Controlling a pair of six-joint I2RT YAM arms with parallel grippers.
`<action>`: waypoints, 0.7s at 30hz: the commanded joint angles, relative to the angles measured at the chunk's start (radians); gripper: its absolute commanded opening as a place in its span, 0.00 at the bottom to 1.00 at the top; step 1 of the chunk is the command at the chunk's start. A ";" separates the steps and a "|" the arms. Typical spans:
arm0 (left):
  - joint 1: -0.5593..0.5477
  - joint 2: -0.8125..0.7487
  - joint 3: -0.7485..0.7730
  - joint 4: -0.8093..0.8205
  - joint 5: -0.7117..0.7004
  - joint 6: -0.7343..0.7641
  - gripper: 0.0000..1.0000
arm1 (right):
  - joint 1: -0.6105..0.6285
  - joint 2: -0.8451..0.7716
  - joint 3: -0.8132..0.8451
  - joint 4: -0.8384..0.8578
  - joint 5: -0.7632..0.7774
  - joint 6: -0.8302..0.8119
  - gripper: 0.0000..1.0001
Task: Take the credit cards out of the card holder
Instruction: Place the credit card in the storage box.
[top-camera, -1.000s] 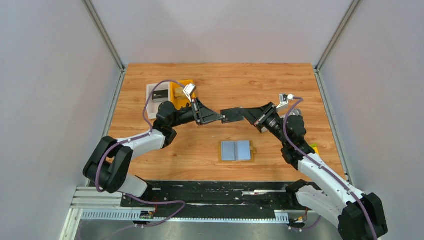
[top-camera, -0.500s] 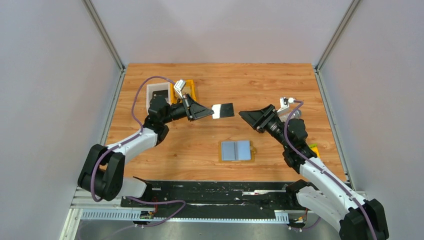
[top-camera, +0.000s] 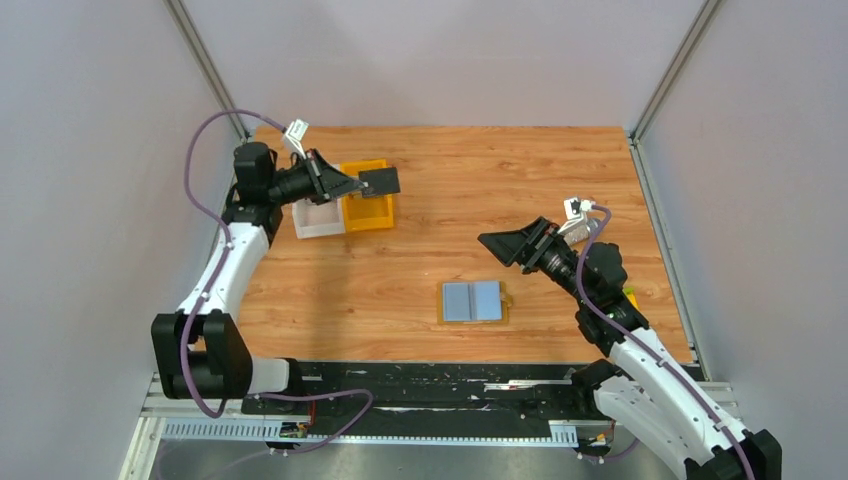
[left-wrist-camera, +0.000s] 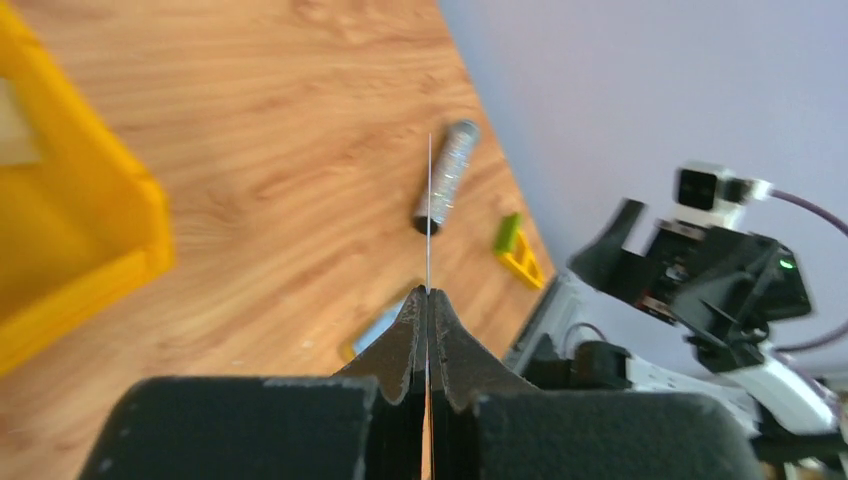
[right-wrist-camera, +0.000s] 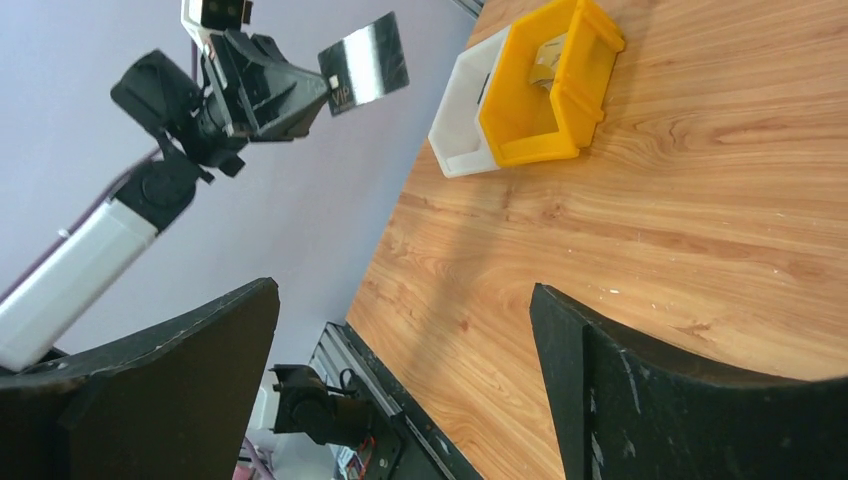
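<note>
Left gripper (top-camera: 357, 183): we see the jaws pinched tight on a dark credit card (top-camera: 380, 181). It's held by one short edge, and the rest sticks out past the fingertips. In the left wrist view the card shows edge-on as a thin line. The right wrist view shows its face, glossy, with "VIP" printed near the gripped end.

The card hangs in the air over the orange bin (top-camera: 367, 207), not touching it. A white bin (top-camera: 318, 219) sits flush against the orange one, under the left wrist. Nothing sits between the card and the bin opening.

Right gripper (top-camera: 493, 242): jaws spread wide, holding nothing, raised off the wood table (top-camera: 450, 160) and pointing toward the left arm.

The card holder (top-camera: 473, 301) lies open and flat, both light-blue panels up. It's just below and near-side of the right gripper and well apart from the left one. Neither arm touches or covers it.

Beyond the left fingertips, near the right arm, the left wrist view shows a silver cylinder (left-wrist-camera: 445, 178) and a yellow-and-green tool (left-wrist-camera: 519, 249).
</note>
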 joint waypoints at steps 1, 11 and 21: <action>0.112 0.070 0.158 -0.420 0.007 0.349 0.00 | 0.003 -0.043 0.059 -0.058 -0.027 -0.104 1.00; 0.343 0.313 0.425 -0.740 -0.112 0.536 0.00 | 0.003 -0.058 0.060 -0.096 -0.074 -0.139 1.00; 0.396 0.507 0.591 -0.737 -0.205 0.524 0.00 | 0.003 -0.021 0.064 -0.099 -0.078 -0.181 1.00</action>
